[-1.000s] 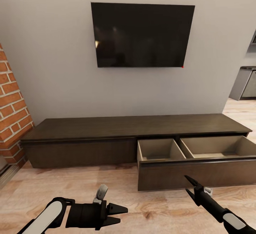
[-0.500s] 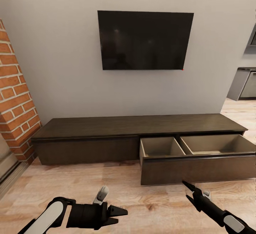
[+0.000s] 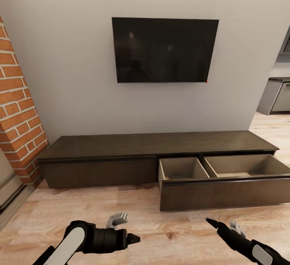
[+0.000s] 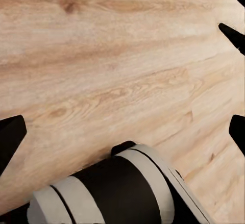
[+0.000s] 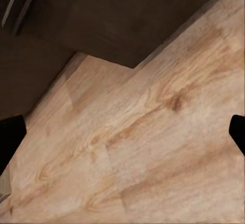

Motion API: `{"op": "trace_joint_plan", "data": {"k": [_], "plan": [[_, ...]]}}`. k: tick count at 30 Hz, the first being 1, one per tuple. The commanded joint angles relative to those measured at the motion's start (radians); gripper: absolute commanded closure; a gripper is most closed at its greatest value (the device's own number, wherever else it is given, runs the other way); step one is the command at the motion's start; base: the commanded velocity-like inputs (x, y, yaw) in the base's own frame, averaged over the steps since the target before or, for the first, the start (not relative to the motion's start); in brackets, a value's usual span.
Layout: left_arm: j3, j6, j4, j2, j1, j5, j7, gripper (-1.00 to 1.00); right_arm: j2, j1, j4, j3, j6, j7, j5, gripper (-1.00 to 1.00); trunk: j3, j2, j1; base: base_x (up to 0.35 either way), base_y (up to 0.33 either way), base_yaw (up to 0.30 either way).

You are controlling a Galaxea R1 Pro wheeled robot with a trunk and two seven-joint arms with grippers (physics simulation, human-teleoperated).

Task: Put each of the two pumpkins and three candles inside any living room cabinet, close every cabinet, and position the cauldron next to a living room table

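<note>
The cabinet (image 3: 121,156) is a long, low dark-brown unit against the grey wall. Its right drawer (image 3: 225,192) is pulled out, and both beige compartments are empty. The left panel is flush. The pumpkins, candles, cauldron and table are out of view. My left gripper (image 3: 131,239) hovers low over the wood floor in front of the cabinet's left half; its fingertips (image 4: 10,137) stand far apart, open and holding nothing. My right gripper (image 3: 212,222) is just before the drawer front, open and empty. The right wrist view has the drawer front (image 5: 102,15) close ahead.
A black TV (image 3: 165,50) hangs on the wall above the cabinet. A brick column (image 3: 16,108) rises at the left. Grey kitchen units (image 3: 278,96) stand at the far right. Light wood floor (image 3: 100,204) lies between me and the cabinet.
The camera has pulled back and turned a little left, so the cabinet looks smaller and more brick shows. My left gripper has rolled at the wrist. The right arm has sunk slightly.
</note>
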Motion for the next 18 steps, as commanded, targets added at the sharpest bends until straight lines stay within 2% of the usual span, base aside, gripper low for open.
{"op": "trace_joint_plan", "data": {"k": [1,4,5,6,7,9,13,18], "plan": [[0.012,-0.018,-0.001,-0.001,-0.001,-0.022,0.029,-1.00,0.000,-0.001,-0.003,0.003,-0.009,-0.025,0.026,-1.00,0.002,0.007,-0.004,0.000,0.000,0.000],[0.042,-0.059,0.000,-0.002,0.000,-0.130,0.057,-1.00,0.004,-0.001,-0.004,0.000,-0.036,-0.071,0.080,-1.00,0.012,0.028,-0.016,0.000,0.000,0.000],[0.045,-0.062,0.001,-0.002,0.000,-0.149,0.060,-1.00,0.004,-0.001,-0.005,0.000,-0.038,-0.078,0.085,-1.00,0.015,0.035,-0.019,0.000,0.000,0.000],[0.059,-0.069,0.000,-0.002,0.000,-0.206,0.073,-1.00,0.004,-0.001,-0.007,0.000,-0.041,-0.100,0.094,-1.00,0.018,0.042,-0.023,0.000,0.000,0.000],[0.069,-0.072,0.001,-0.003,0.000,-0.238,0.084,-1.00,0.004,-0.001,-0.008,0.001,-0.041,-0.111,0.098,-1.00,0.021,0.049,-0.027,0.000,0.000,0.000],[0.087,-0.075,0.001,-0.004,0.000,-0.285,0.117,-1.00,0.003,-0.001,-0.011,0.002,-0.043,-0.120,0.106,-1.00,0.027,0.063,-0.035,0.000,0.000,0.000],[0.099,-0.076,0.000,-0.003,0.003,-0.312,0.155,-1.00,-0.001,0.000,-0.050,0.003,-0.044,-0.119,0.111,-1.00,0.040,0.091,-0.050,0.000,0.000,0.000],[0.095,-0.087,0.004,-0.004,0.005,-0.319,0.166,-1.00,-0.004,0.003,-0.127,0.003,-0.035,-0.124,0.115,-1.00,0.055,0.126,-0.069,0.000,0.000,0.000]]}}
